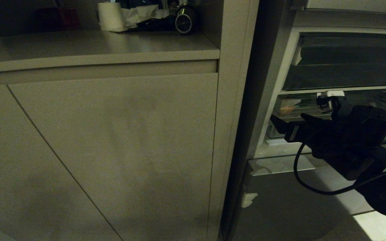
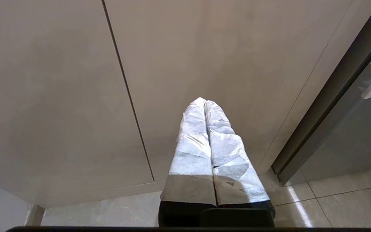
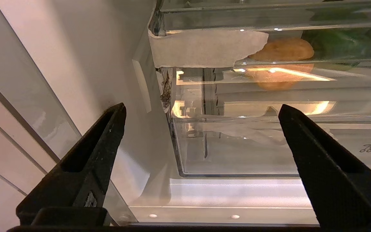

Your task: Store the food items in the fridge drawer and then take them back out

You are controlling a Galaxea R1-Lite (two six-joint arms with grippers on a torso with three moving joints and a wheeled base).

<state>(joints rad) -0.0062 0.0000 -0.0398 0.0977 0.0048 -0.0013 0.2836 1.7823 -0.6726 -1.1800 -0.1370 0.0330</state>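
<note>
The right gripper [image 3: 201, 112] hangs before the open fridge, jaws spread wide and holding nothing, aimed at the clear drawer [image 3: 269, 154]. Through the clear plastic, the potato [image 3: 283, 50] lies at about 1 o'clock from the jaws, with the green pepper [image 3: 340, 42] touching or just beside it, farther toward 2 o'clock. The left gripper [image 2: 205, 102] hangs near the cabinet door [image 2: 60, 96], its wrapped jaws pressed together, empty
</note>
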